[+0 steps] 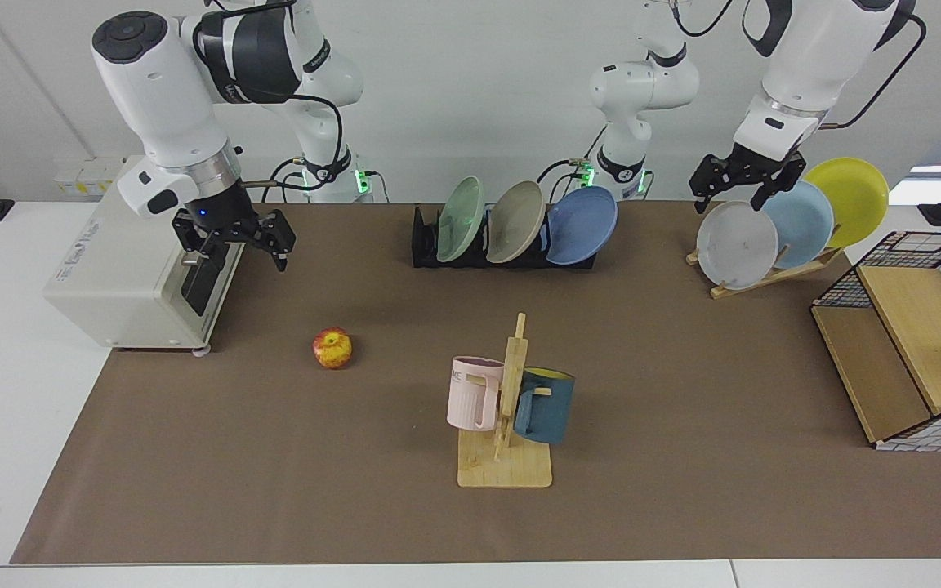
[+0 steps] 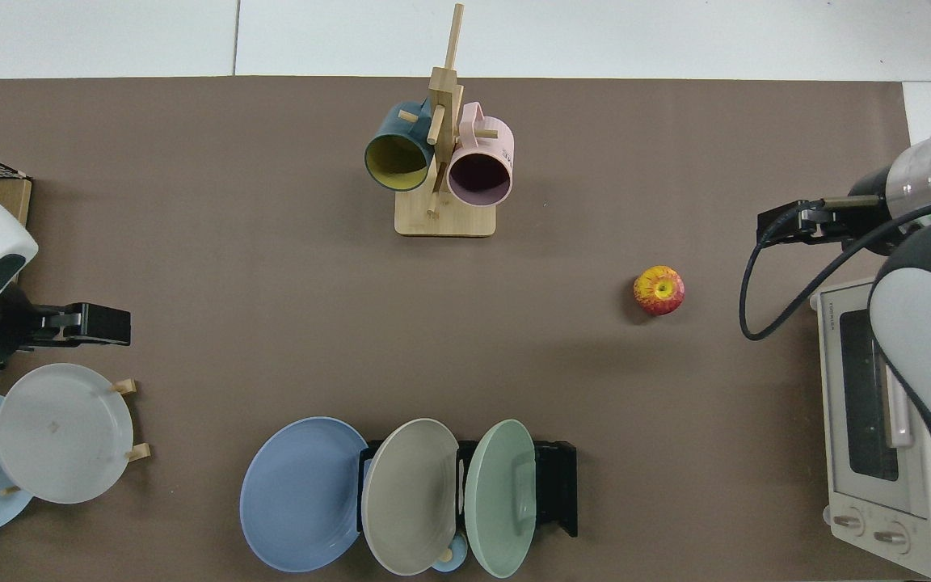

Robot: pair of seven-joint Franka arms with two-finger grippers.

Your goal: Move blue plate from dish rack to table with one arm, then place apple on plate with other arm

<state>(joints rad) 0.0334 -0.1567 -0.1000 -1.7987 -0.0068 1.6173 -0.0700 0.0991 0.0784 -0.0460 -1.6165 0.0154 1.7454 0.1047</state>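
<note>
From my remote station I see the blue plate leaning in the end slot of the dish rack, the slot nearest the left arm's side, with a beige plate and a pale green plate standing in the slots beside it. The rack sits at the far middle of the table, on its brown mat. The apple rests alone on the mat, well apart from the rack and near a white toaster oven. My right gripper hangs in the air just in front of the oven door, above and behind the apple, its two fingers spread apart and holding nothing. My left gripper hovers above the upper edge of a grey plate on a light wooden plate stand, which also carries a pale sky-blue plate and a yellow plate; its fingers are parted and empty, and it is well apart from the blue plate. In the top view the left gripper points across the mat just beside the grey plate's rim, and the right gripper sits beside the oven, with the apple near it. Toward the front of the mat stands a wooden mug tree with a pink mug and a dark teal mug hanging on its pegs. A wire-and-wood shelf stands at the table's edge on the left arm's side.
</note>
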